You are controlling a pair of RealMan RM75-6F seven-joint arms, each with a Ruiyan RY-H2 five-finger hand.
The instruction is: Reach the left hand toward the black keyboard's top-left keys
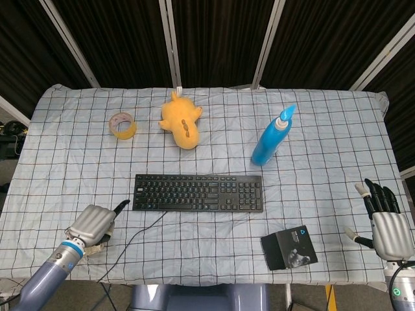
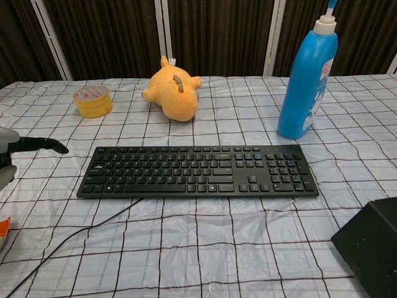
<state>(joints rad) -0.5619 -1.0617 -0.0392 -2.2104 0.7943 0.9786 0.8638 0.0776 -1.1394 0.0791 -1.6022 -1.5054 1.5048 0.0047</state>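
- Head view: the black keyboard (image 1: 198, 193) lies flat at the middle of the checked tablecloth (image 1: 324, 149), long side across, its cable trailing off toward the near edge. The left hand (image 1: 91, 223) hovers near the keyboard's near-left corner, apart from it, most fingers curled in, holding nothing, one dark finger pointing at the keys. The right hand (image 1: 390, 230) sits at the far right edge, fingers apart and empty.
- Chest view: the left hand (image 2: 7, 155) barely enters at the left edge; its extended fingertip (image 2: 59, 148) seems level with the keyboard's (image 2: 198, 171) top-left keys, though height above the cloth is hard to judge.
- Handling: the keyboard looks stiff, light and thin, likely to slide on the cloth if pushed sideways. A light, straight-down touch on the top-left keys should suit; no grasp is needed.
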